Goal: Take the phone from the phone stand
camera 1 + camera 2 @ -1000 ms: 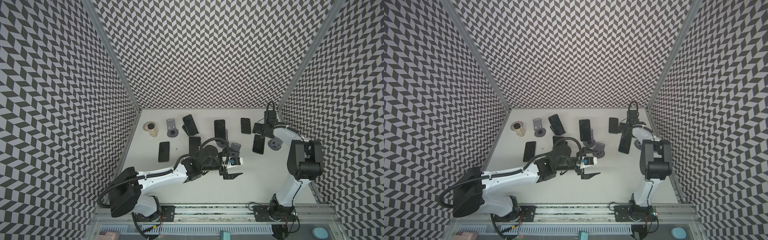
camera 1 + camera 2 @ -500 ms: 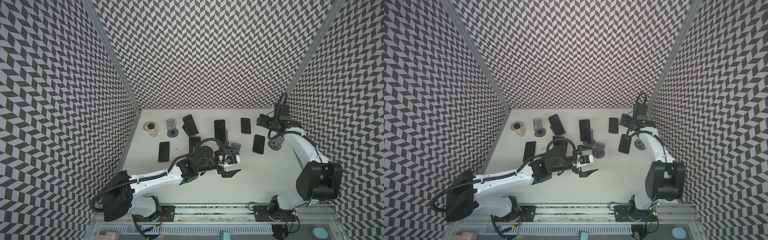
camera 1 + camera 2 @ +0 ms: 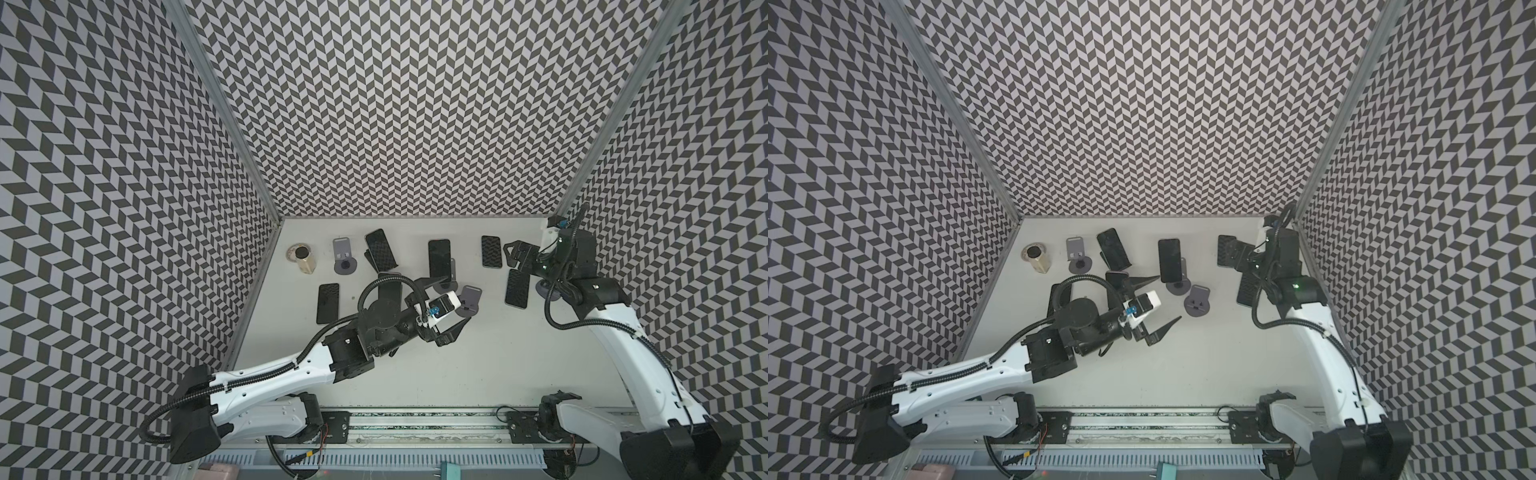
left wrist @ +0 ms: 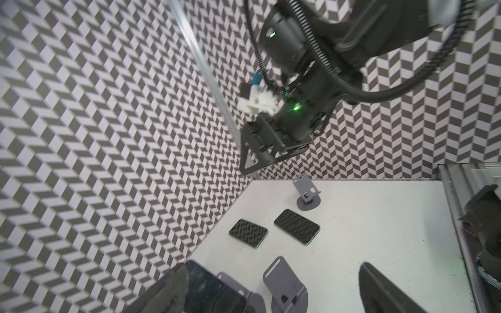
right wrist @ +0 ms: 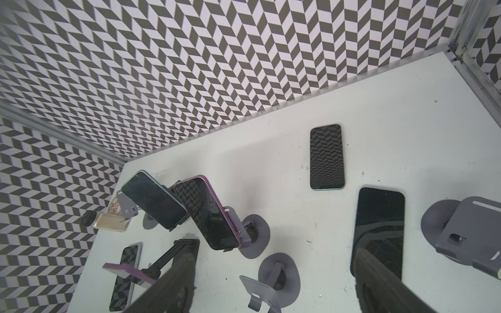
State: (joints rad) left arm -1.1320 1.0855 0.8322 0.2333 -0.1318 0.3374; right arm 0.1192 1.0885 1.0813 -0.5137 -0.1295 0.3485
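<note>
Phones sit propped in 3 places: the left phone point(image 3: 379, 249) leans far and left of centre. Our left gripper point(image 3: 1169, 297), jaws wide apart and empty, lies low at centre, just near of the purple-edged phone point(image 3: 439, 259) on the centre stand point(image 3: 1178, 287), with an empty stand point(image 3: 1198, 301) just right. We judge this phone the target. We should square the jaws to its 2 long edges, close above the stand's lip, then lift up and away without dragging the base. Our right gripper point(image 3: 510, 257), jaws apart and empty, hovers far right beside 2 flat phones point(image 3: 491, 251).
</note>
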